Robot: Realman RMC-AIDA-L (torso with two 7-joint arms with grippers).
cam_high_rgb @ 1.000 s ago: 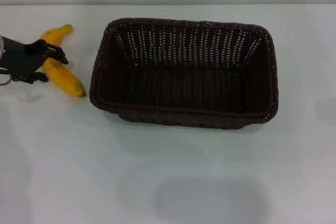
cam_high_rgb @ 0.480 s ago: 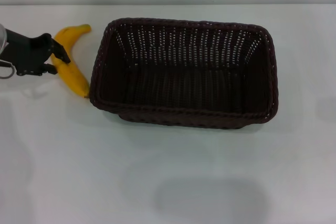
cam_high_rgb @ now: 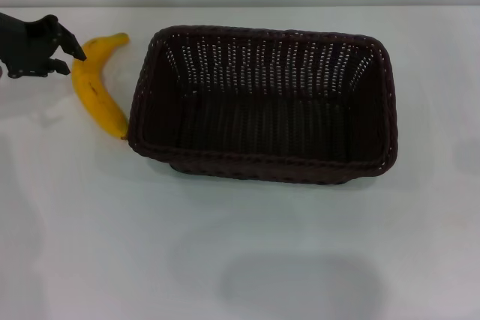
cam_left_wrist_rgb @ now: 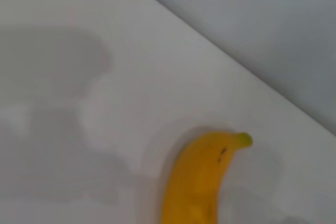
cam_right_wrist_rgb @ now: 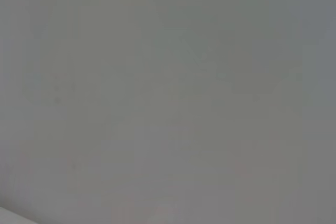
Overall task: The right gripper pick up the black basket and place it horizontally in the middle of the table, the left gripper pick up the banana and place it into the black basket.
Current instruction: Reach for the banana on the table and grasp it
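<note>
Basket: the dark woven wicker basket [cam_high_rgb: 262, 103] sits lengthwise mid-table on the plain white table [cam_high_rgb: 240, 260].
Banana: the curved yellow banana [cam_high_rgb: 99, 88] lies just left of the basket, its dark tip touching it.
Left gripper: the black angular claw [cam_high_rgb: 66, 54] hangs left of the basket, jaws apart beside the banana's upper end, holding nothing.

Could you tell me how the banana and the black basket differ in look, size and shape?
The banana is bright yellow and smooth; the black basket is very dark open-weave wicker. The banana is slim and curved, while the basket is rectangular and hollow, with nothing inside. The basket is far larger, roughly twice the banana's length. Both rest on the white table, the banana's lower tip against the basket's left corner.
</note>
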